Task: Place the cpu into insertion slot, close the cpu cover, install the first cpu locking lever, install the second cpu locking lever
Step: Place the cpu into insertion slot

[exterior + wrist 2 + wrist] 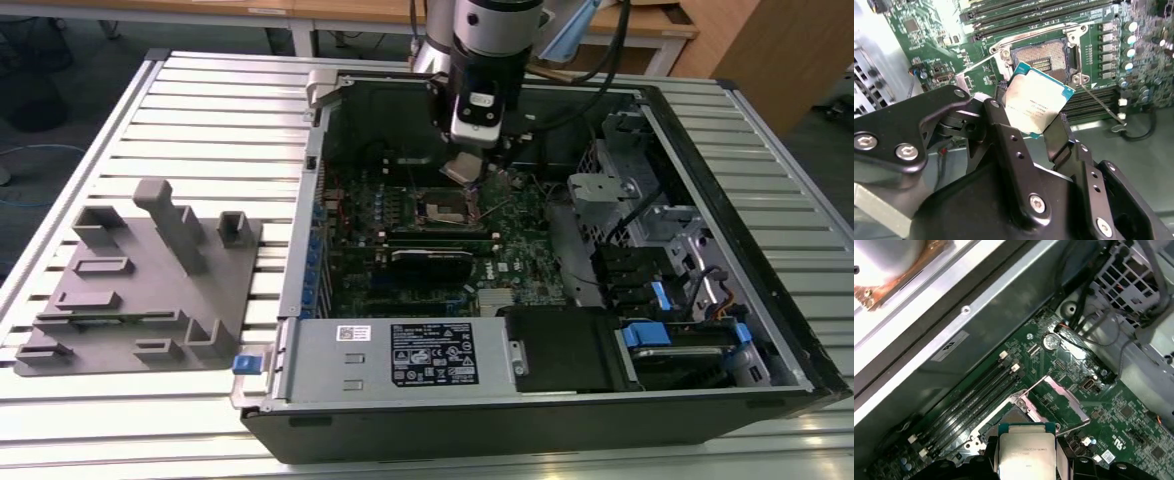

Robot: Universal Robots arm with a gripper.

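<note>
Worktop (200, 110) carries the open case (534, 410). Inside it, the gripper (465, 172) hangs over the board (521, 268). The slot (1046, 52) lies bare, with its cover (1068, 397) tipped up and out of the way. The fingers (1058, 137) pinch the cpu (1038, 100) by two edges. The cpu is up in the air, tilted, just beside the slot and not yet in it; the slot sits a little lower.

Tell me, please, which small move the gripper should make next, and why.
Probably level the chip and ease it down over the socket. The gripper holds the small flat square silver-topped cpu tilted and clear of the square black insertion slot with its silvery rim, whose contact field lies bare.
</note>
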